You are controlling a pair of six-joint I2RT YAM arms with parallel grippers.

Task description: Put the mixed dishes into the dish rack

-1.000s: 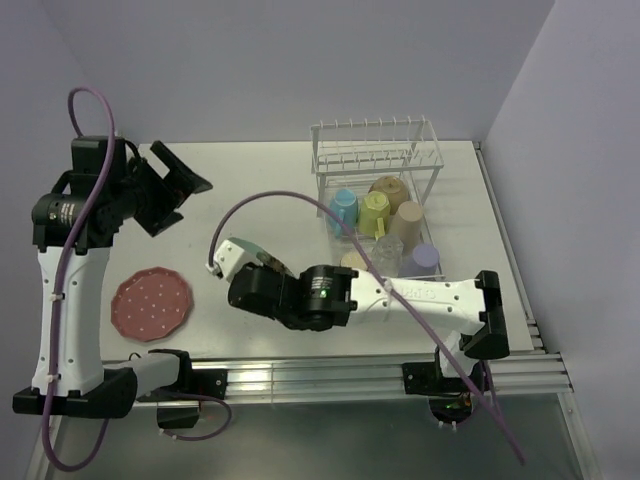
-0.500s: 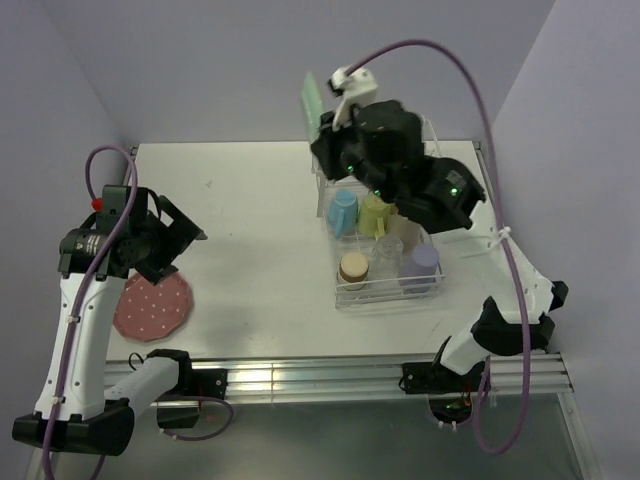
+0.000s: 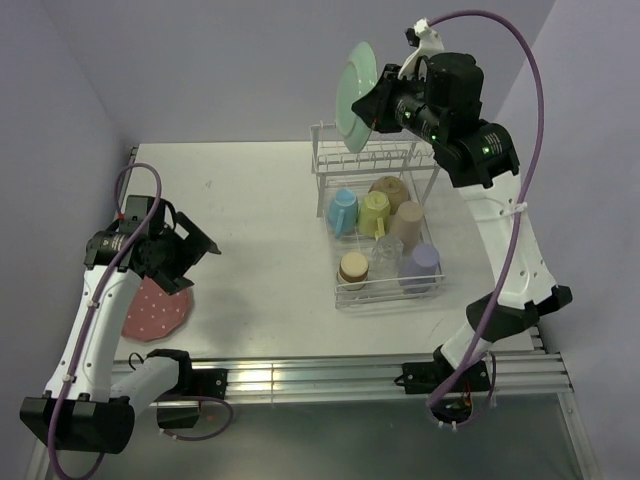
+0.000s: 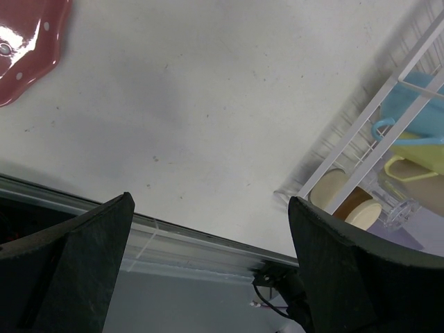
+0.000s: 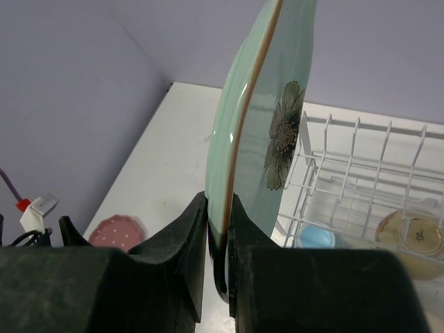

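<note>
The right gripper [image 5: 217,222] pinches the stiff, probably slippery and breakable mint-green plate [image 5: 267,132] by its rim, while the left gripper [image 4: 210,205] gapes wide, empty.

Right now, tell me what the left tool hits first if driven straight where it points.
The left tool likely meets bare table near its front edge; pink plate and dish rack sit aside. Depth unclear.

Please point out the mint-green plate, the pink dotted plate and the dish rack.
mint-green plate [image 3: 356,95]: top external view, middle of its visible side.
pink dotted plate [image 3: 152,318]: top external view, the uncovered near part.
dish rack [image 3: 350,158]: top external view, left part of the raised prong row.
</note>
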